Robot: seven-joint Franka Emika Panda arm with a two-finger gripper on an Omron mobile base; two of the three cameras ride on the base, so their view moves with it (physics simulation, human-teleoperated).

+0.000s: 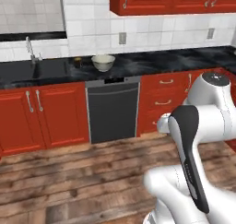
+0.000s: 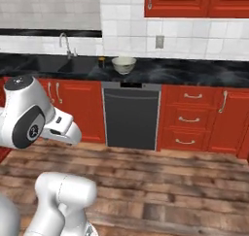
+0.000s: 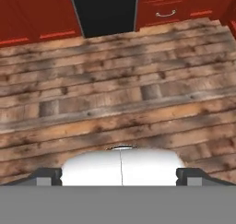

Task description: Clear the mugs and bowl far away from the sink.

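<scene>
Hand (image 3: 120, 176) is being held spread wide, empty, over the wood floor (image 3: 115, 103). Bowl (image 1: 103, 61) and one mug (image 1: 78, 61) are sitting upper-center on the tabletop (image 1: 175, 59), right of the sink (image 1: 46, 68).

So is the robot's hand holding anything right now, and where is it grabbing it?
Nothing is held. The two-finger gripper is open over the brown wooden floor, with a white part of the robot's own body seen between its fingertips. The cream glossy bowl sits on the black counter.
</scene>
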